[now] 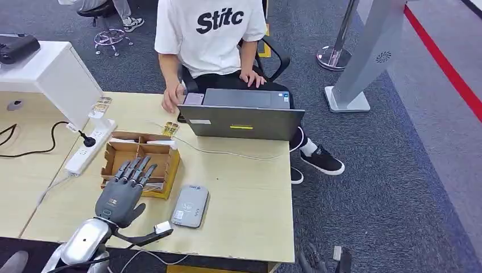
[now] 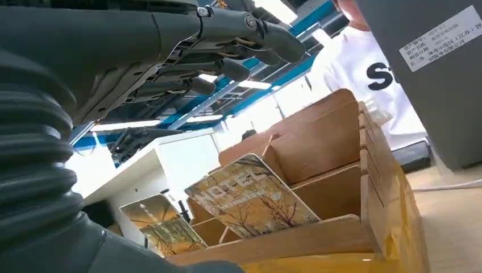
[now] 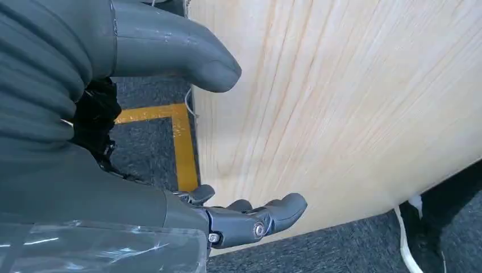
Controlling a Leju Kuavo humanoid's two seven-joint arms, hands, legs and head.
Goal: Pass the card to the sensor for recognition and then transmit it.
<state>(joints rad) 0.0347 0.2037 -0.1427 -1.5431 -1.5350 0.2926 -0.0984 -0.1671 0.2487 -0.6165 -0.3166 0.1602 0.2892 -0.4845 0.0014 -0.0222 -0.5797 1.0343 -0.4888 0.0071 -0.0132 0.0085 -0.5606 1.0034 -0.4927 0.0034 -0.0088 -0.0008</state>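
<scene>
Left hand (image 1: 124,190) hovers over the near edge of the brown cardboard divided box (image 1: 168,170), fingers spread and straight, holding nothing; palm faces down, fingertips pointing away toward the laptop side; you're at the reach-for-card step, nothing grasped yet.

The beige hotel key card with bare-tree print (image 2: 250,196) stands in the box's near compartment, leaning back against a divider; a second similar card (image 2: 159,224) sits in the compartment beside it; both lie under the left hand in the left wrist view.

To do this well: bring your fingers down over the raised top edge of the nearer card, thumb on one face and fingers on the other, and pinch high so the card lifts free of the divider without dragging the box; the box looks light, so I'd judge a sideways pull could shift it; lift straight up along the card's lean.

Card's long axis seems to run up out of the slot, tilted, printed face toward the robot; exact lean is hard to tell.

The grey flat rounded card reader (image 1: 190,206) lies on the pale wood surface (image 1: 250,193) just beside the box, on its right; short carry once you've got the card.

Right hand (image 3: 170,136) hangs below the surface edge; thumb and fingers apart, empty.
</scene>
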